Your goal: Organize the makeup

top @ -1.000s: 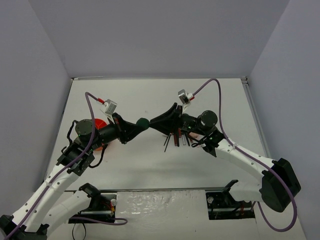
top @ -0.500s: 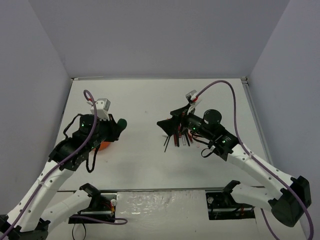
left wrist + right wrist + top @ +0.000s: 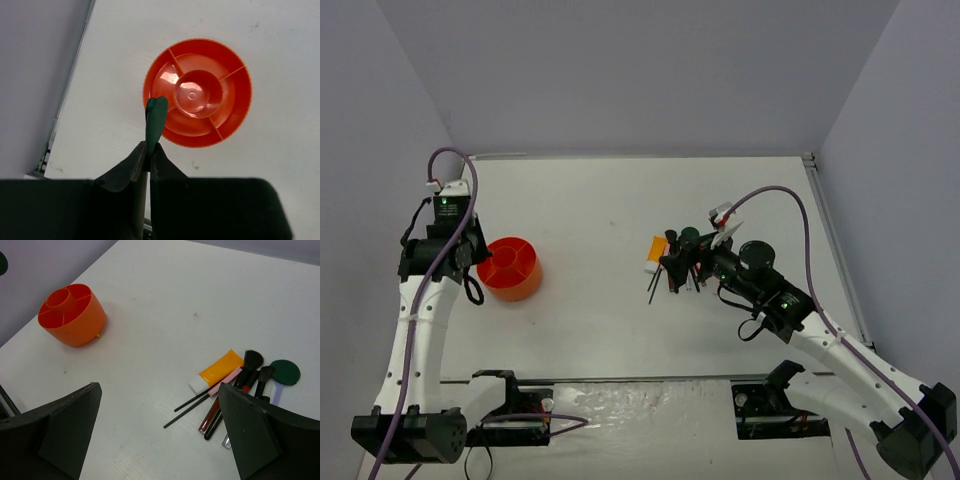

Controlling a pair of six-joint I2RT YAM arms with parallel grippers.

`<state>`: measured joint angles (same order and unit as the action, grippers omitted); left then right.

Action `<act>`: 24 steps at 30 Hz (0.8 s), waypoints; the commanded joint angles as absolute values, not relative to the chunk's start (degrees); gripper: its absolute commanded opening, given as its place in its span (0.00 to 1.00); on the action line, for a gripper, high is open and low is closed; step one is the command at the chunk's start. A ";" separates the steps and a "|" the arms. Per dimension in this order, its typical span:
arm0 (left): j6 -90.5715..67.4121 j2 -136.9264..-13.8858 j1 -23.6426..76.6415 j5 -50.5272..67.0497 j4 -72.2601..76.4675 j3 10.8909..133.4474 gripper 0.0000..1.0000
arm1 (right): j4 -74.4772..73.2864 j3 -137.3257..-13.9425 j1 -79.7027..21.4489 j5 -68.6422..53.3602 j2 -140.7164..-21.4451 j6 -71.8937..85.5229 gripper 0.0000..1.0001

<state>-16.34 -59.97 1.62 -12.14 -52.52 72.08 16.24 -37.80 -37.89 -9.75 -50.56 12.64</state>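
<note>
Now left pincer [image 3: 149, 148] pinches green compact [image 3: 156, 119] near orange tub [image 3: 241, 107]; right pincer [image 3: 159, 390] spread.

One orange tub [image 3: 510, 268], with a single round cup in its middle. One orange-and-white tube [image 3: 219, 371]. Two green compacts: one compact [image 3: 285, 372] on the table, a second compact [image 3: 155, 120] above the tub. Two bushy brushes [image 3: 253, 360]. Two thin black sticks [image 3: 191, 400]. One pink pencil [image 3: 225, 381]. Beside these, perhaps three more dark pencils [image 3: 209, 419], bunched too tightly to count for sure.
</note>
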 commanded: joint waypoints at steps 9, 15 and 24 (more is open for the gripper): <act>-7.25 -75.68 -4.97 -6.92 -50.25 76.96 0.00 | 20.38 -37.12 -37.79 -12.09 -46.98 11.59 1.00; -7.38 -79.67 -7.22 -8.50 -49.47 76.32 0.00 | 20.77 -36.34 -37.87 -12.58 -46.07 11.85 1.00; -7.52 -81.62 -7.37 -6.27 -46.78 73.02 0.01 | 20.92 -36.19 -37.79 -11.62 -46.65 11.51 1.00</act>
<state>-8.17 -81.14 -7.14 -7.10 -49.03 73.50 16.05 -35.93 -37.89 -11.79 -46.78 12.06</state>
